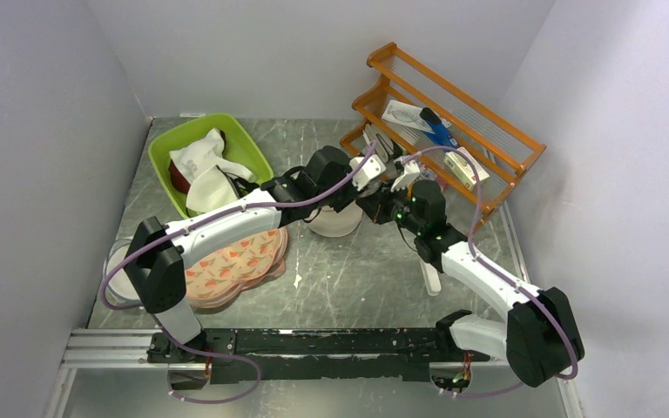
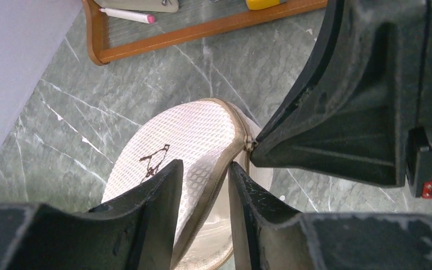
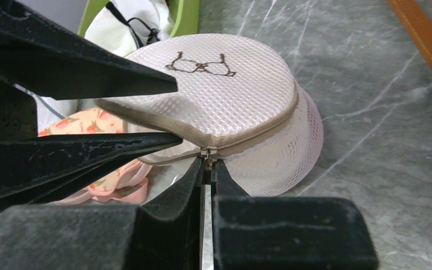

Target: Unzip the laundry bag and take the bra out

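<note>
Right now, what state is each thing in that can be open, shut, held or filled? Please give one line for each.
laundry bag: face up, held at the rim; zip shut beyond the pull, the rest hidden.
zip pull: pinched by the right fingers.
left gripper: part open, closing on the laundry bag's rim.
right gripper: shut on the zip pull.
green bin: holds white garments.

Mesh cloth laundry bag (image 3: 230, 95), matt black fingers (image 3: 174, 197), smooth table (image 3: 371, 112), possibly stone
</note>
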Controlling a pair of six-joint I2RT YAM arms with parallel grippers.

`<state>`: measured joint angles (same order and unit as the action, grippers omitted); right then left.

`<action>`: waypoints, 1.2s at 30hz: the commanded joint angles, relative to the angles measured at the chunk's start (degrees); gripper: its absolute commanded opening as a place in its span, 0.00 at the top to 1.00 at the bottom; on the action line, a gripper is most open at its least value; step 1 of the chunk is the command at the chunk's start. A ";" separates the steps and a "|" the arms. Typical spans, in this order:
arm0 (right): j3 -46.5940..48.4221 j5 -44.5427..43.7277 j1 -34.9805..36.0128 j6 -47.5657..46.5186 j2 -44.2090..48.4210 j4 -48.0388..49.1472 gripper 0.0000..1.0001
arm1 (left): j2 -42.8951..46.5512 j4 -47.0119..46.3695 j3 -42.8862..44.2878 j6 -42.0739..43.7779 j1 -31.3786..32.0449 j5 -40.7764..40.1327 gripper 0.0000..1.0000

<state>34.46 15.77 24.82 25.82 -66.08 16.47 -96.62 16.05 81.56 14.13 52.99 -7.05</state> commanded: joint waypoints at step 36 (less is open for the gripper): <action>0.60 -6.13 -6.70 7.17 -5.01 -4.02 1.00 | 6.09 -4.99 -3.21 1.15 1.94 -6.62 0.93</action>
<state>35.48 12.51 19.90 33.08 -70.00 15.44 -94.35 13.93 78.96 14.63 54.98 -9.63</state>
